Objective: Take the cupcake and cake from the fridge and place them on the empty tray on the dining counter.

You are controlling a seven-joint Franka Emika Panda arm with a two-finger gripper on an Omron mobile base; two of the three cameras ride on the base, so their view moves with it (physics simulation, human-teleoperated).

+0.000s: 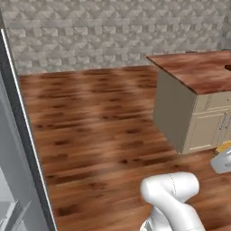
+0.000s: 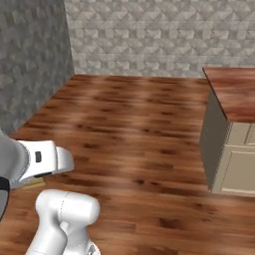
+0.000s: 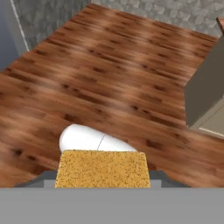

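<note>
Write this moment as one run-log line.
phase: carrying | held: cake in gripper | ahead: dining counter | floor: wood | tray: unseen

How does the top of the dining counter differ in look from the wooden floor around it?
The reddish-brown wood-grain top of the dining counter is a raised slab on a beige panelled base; the dark brown plank floor lies low and spreads wide. The counter top is redder and mottled; the floor has long streaked boards. Both have a wood pattern.

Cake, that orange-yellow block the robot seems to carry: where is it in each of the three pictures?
Left base view: the cake is a small sliver at the right edge, below the middle.
Right base view: a tan sliver at lower left.
Hand view: large, bottom centre.
Shared landmark: the dining counter, on the right in all three.
</note>
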